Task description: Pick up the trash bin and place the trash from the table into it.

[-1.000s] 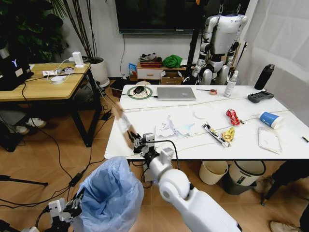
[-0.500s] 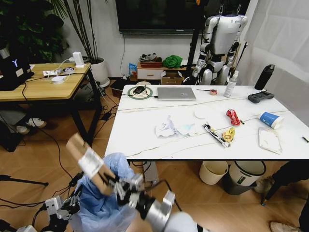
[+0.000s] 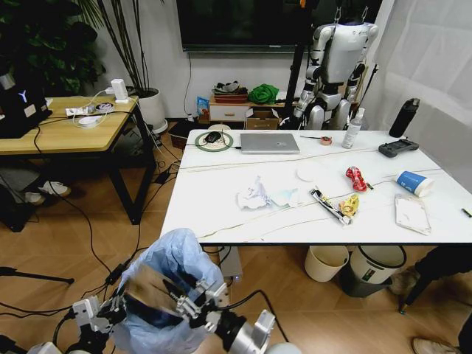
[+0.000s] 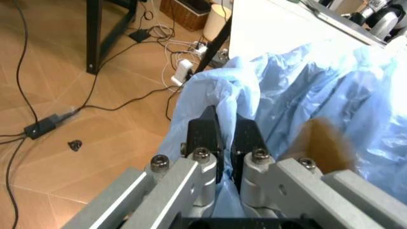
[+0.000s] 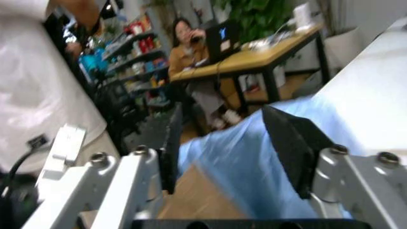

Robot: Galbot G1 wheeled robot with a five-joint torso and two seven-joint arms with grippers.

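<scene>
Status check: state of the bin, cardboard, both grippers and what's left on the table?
trash bin: held up by its bag.
left gripper: shut on the bag rim.
right gripper: open above the bag.
cardboard: inside the bag mouth.
crumpled paper, wrappers, cup, white packet: on the table.

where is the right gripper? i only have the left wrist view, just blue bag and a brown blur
observer: The right gripper is over the mouth of the trash bin, which the left gripper holds by the bag.
operator: is it gripping the brown thing
observer: No. In the right wrist view its jaws stand wide apart, with the cardboard at the bag's opening beneath them.
operator: what trash is on the table
observer: On the table: crumpled white paper, a red wrapper, a yellow wrapper, a black-silver wrapper, a paper cup and a flat white packet.
</scene>
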